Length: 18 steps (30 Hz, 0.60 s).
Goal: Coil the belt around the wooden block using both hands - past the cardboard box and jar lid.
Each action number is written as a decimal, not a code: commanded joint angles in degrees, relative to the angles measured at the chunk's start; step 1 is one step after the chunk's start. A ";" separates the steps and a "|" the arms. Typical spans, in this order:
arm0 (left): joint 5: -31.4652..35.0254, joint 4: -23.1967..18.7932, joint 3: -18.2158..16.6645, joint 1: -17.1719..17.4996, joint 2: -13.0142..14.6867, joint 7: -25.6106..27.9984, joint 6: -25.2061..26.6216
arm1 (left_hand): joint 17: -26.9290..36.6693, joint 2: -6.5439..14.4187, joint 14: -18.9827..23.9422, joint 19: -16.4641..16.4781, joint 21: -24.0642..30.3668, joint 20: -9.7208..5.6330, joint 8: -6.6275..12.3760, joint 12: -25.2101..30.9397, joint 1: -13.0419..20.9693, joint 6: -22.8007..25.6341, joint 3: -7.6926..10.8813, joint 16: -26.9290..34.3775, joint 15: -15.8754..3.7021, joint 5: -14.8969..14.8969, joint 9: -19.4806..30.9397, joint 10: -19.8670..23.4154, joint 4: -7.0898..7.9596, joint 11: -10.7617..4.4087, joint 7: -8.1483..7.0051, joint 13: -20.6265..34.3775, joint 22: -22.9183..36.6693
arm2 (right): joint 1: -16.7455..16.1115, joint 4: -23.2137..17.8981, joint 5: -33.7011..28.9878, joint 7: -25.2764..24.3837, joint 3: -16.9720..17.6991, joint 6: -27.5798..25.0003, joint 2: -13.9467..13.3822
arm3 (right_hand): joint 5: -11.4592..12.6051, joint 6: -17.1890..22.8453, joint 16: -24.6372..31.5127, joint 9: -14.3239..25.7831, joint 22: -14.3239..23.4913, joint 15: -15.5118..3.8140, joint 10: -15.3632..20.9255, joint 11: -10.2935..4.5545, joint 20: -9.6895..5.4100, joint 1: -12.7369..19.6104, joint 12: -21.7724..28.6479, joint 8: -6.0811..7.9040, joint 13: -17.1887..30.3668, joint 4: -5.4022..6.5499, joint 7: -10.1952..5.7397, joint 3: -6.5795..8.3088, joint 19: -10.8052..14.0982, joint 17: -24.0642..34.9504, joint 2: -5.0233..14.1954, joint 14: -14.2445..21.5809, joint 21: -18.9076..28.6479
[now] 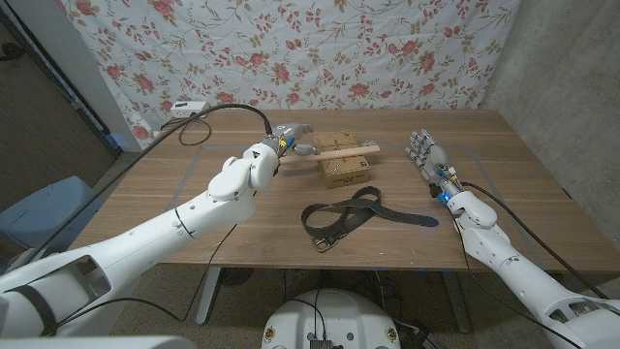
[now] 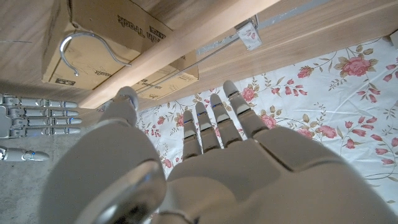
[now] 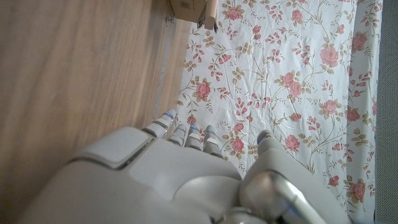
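Both white arms reach up from the bottom corners of the head view, over a wooden table [image 1: 542, 184]. Just below the middle of that frame lies the black belt [image 1: 341, 215], loosely looped with its buckle end toward the lower edge, untouched by either hand. Above it, at upper centre, sits the cardboard box [image 1: 345, 165] with the long wooden hanger [image 1: 341, 148] lying across its top. The left hand [image 1: 288, 142] is at the hanger's left end, fingers reaching to it, though whether they actually grip it I cannot tell from here. At right of centre the right hand [image 1: 424, 151] is raised above the table with fingers straight and apart, holding nothing, well clear of belt and box. A flowered cloth [image 1: 320, 48] hangs behind the table. From the left wrist, the left hand [image 2: 214, 143] fills the lower frame, fingers stretched out side by side beneath the hanger [image 2: 186, 40], with the box [image 2: 118, 37] at upper left; contact is unclear. The right hand's fingers [image 2: 37, 115] show at the left edge. From the right wrist, the right hand [image 3: 186, 168] has its fingers extended and empty, and the box corner [image 3: 193, 9] peeks in at the top.
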 commanded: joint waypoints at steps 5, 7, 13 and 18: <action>2.89 4.29 3.03 -2.36 -3.12 -4.55 -0.85 | 0.39 0.70 1.23 -1.49 -0.71 1.41 0.46 0.20 1.79 3.23 -0.42 0.21 -1.27 -0.17 0.27 1.17 0.23 -0.50 0.03 0.12 0.02 | -0.16 0.46 0.59 0.47 0.30 0.07 -0.02 | 0.33 0.48 0.33 0.29 0.18 0.39 0.29 0.44 0.28 0.20 0.24 0.34 0.31 0.01 -0.02 0.23 0.39 0.18 0.20 -0.24 0.26; 3.19 4.68 3.30 -2.69 -3.45 -5.12 -0.97 | 0.43 0.84 1.47 -1.88 -0.91 1.47 0.46 0.14 1.92 3.49 -0.49 0.27 -1.46 -0.18 0.29 1.26 0.29 -0.78 0.02 0.13 0.05 | 0.07 0.90 0.65 0.61 0.33 0.11 0.10 | 0.33 0.52 0.34 0.29 0.18 0.36 0.32 0.34 0.26 0.20 0.24 0.35 0.31 0.02 -0.01 0.23 0.40 0.18 0.21 -0.22 0.26; 4.07 5.98 4.23 -4.02 -4.25 -7.19 -1.48 | 0.44 1.12 1.99 -2.10 -1.10 1.43 0.50 0.24 2.60 4.15 -0.49 0.34 -1.78 -0.18 0.32 2.02 0.19 -0.83 -0.06 0.14 0.12 | 0.61 2.25 0.87 1.10 0.40 0.39 0.57 | 0.32 0.53 0.36 0.29 0.18 0.37 0.32 0.46 0.28 0.17 0.23 0.35 0.31 0.02 -0.06 0.21 0.41 0.19 0.21 -0.16 0.26; 5.51 6.50 5.12 -5.07 -4.75 -9.31 -1.07 | 0.49 1.19 2.88 -2.08 -1.27 1.22 1.15 0.36 3.27 6.78 -0.85 0.46 -1.91 -0.26 0.41 3.26 0.22 -1.17 -0.09 0.17 0.20 | 0.90 3.11 0.98 1.29 0.51 0.75 0.95 | 0.32 0.49 0.36 0.29 0.18 0.54 0.29 0.38 0.27 0.14 0.21 0.33 0.31 0.03 -0.12 0.19 0.41 0.20 0.22 -0.14 0.26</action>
